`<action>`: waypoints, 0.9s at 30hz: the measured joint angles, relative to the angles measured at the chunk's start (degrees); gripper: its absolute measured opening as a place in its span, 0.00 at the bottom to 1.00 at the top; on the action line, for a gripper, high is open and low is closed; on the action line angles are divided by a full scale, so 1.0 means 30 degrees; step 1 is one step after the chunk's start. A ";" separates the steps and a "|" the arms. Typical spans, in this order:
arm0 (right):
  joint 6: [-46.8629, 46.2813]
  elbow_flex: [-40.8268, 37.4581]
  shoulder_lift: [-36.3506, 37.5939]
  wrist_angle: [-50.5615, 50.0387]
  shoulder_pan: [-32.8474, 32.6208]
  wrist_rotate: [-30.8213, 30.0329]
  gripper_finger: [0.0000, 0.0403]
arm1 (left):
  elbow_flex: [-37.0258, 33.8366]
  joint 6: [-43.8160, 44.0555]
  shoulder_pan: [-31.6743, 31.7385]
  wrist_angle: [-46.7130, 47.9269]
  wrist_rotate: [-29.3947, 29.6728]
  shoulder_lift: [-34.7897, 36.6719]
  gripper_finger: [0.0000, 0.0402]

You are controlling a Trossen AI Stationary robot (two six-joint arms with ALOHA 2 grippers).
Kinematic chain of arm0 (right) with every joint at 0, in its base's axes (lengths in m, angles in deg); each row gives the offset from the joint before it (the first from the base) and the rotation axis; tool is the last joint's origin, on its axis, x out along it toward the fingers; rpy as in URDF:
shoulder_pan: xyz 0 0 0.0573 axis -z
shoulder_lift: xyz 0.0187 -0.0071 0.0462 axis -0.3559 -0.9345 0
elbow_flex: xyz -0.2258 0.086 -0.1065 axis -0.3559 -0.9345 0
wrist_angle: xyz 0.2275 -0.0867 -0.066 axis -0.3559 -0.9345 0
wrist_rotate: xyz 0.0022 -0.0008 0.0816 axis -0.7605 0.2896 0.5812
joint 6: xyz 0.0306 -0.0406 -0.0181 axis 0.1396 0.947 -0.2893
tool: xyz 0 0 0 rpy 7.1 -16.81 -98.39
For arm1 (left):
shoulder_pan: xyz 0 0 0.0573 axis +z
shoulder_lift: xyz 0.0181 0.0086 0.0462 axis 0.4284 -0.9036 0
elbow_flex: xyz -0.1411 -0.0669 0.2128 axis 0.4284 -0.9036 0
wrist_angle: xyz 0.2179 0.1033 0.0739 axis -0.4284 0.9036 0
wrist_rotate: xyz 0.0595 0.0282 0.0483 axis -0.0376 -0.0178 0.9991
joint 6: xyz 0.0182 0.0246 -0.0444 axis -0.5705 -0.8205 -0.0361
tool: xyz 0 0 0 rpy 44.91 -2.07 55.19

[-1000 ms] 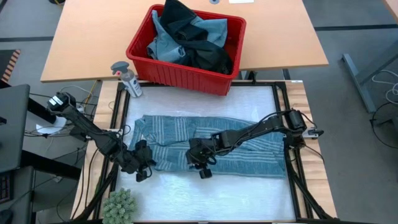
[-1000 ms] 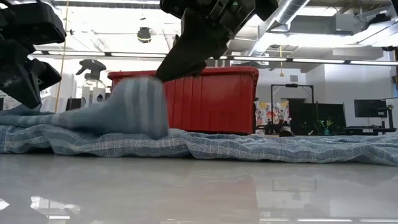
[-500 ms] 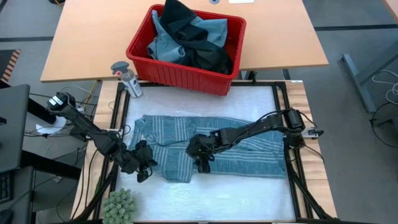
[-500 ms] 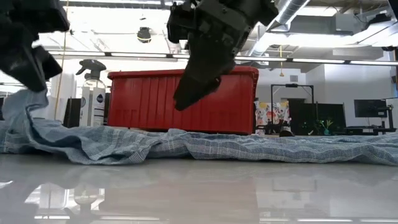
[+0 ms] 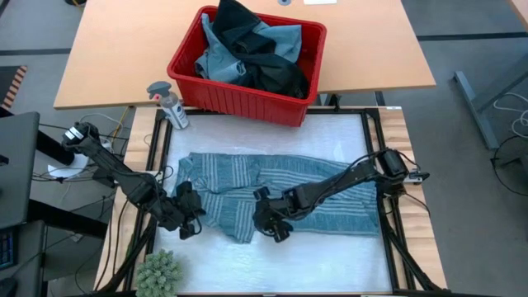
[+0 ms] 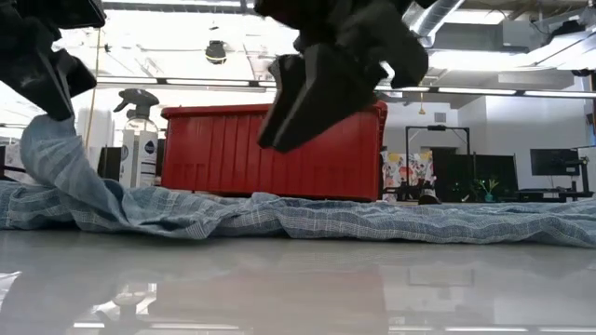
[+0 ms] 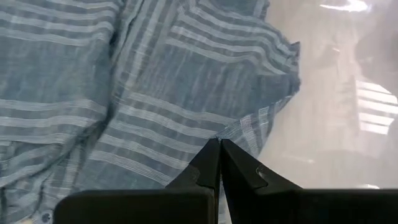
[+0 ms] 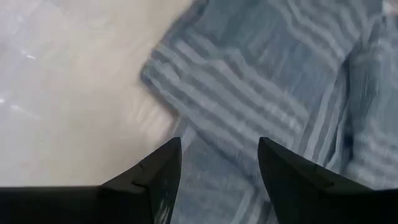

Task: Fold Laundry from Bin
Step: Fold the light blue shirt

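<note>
The grey-blue striped garment (image 5: 313, 194) lies spread on the white table top, wide from left to right. My left gripper (image 5: 188, 216) is shut on its near-left part and shows at the low view's upper left (image 6: 47, 84). My right gripper (image 5: 272, 227) is open and hovers over the garment's near edge near the middle, clear above the cloth (image 6: 312, 102). The red bin (image 5: 247, 62) stands on the wooden table behind, holding light blue and black garments (image 5: 256, 49). My left gripper pinches an edge of the striped garment (image 7: 235, 132) between its two shut fingers, coming slanting from above. That part is lifted (image 6: 51, 154) and slopes down slack to the rest of the garment, which lies on the table (image 6: 372, 223).
A spray bottle (image 5: 169, 103) stands at the work surface's far-left corner. A green spiky ball (image 5: 158, 272) sits at the near-left corner. Black frame rails (image 5: 381, 206) run along the left and right sides. Bare white surface (image 5: 297, 264) lies near of the garment.
My left gripper has risen and drawn the garment's left end up off the table. The fold of cloth that stood raised under my right gripper has dropped flat. My right gripper has come down a little toward the table top.
</note>
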 joint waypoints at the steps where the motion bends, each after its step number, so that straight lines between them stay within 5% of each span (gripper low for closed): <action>1: 0.0151 0.0000 -0.0053 0.0070 0.0007 0.0007 0.58 | -0.0048 0.0014 0.0000 0.0014 0.0122 0.0000 0.00; 27: 0.2540 0.0000 -0.1887 0.1118 -0.0001 -0.1494 0.50 | -0.0094 0.0211 0.0007 0.0385 0.1405 -0.0015 0.00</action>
